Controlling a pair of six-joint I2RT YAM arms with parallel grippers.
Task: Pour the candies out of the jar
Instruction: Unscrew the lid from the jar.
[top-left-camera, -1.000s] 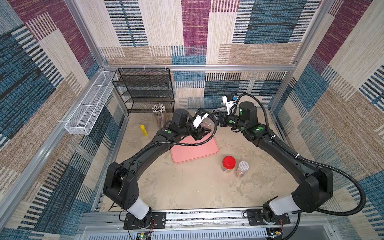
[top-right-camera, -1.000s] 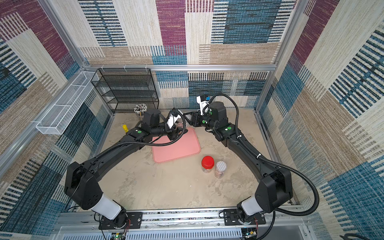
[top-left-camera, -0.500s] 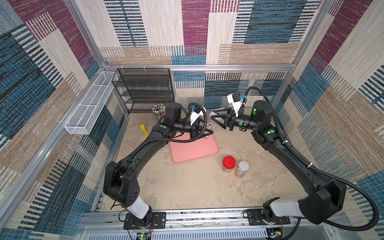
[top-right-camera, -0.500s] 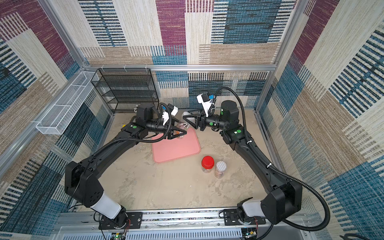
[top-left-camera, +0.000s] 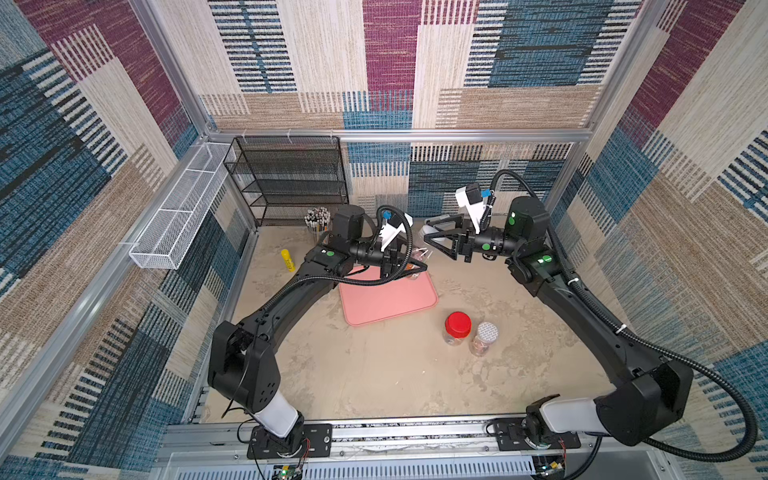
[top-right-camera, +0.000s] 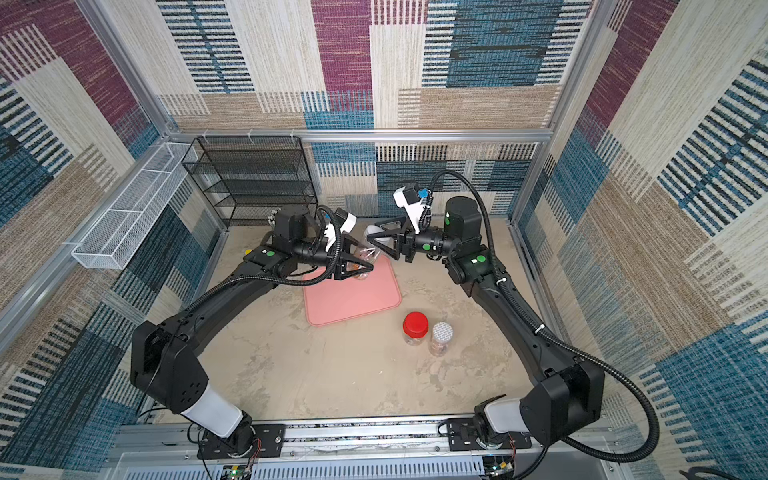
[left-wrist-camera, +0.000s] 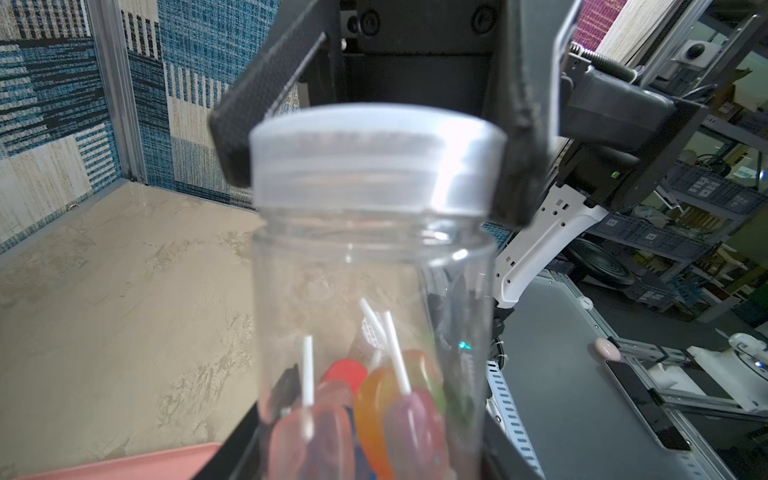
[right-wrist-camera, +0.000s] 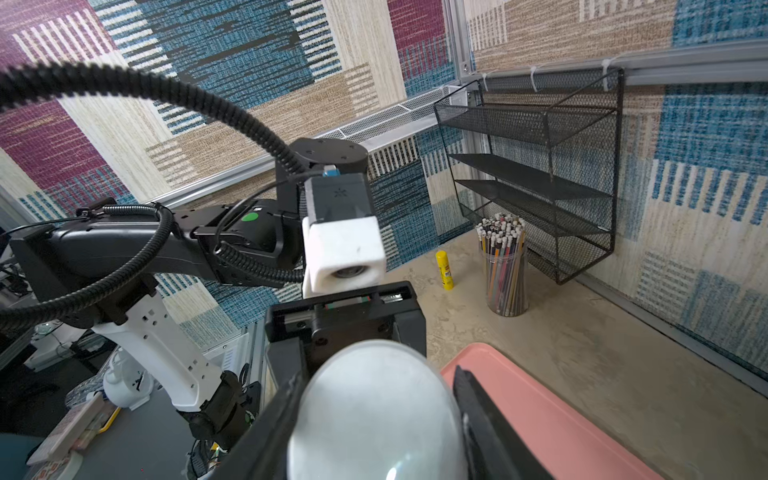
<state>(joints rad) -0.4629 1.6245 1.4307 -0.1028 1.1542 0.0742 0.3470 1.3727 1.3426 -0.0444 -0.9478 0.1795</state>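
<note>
My left gripper (top-left-camera: 409, 266) is shut on a clear plastic jar (left-wrist-camera: 374, 299), held above the far edge of the pink tray (top-left-camera: 386, 299). The candies (left-wrist-camera: 374, 407), lollipops in orange, red and pink on white sticks, lie at the jar's bottom end between my left fingers. The jar's mouth is closed. My right gripper (top-left-camera: 434, 235) is shut on the white lid (left-wrist-camera: 374, 153), which still sits on the jar's rim. In the right wrist view the lid (right-wrist-camera: 374, 415) fills the space between the fingers. Both top views show the jar (top-right-camera: 363, 259) and lid (top-right-camera: 376, 232) together.
A red-lidded jar (top-left-camera: 457, 326) and a silver-lidded jar (top-left-camera: 484, 336) stand right of the tray. A cup of pencils (top-left-camera: 318, 220) and a yellow glue stick (top-left-camera: 287, 259) sit at the back left, under a black wire shelf (top-left-camera: 291, 178). A white wire basket (top-left-camera: 178, 216) hangs on the left wall.
The two grippers were close together over the tray a second ago. The right gripper has drawn back to the right, and the left has risen slightly with the jar.
</note>
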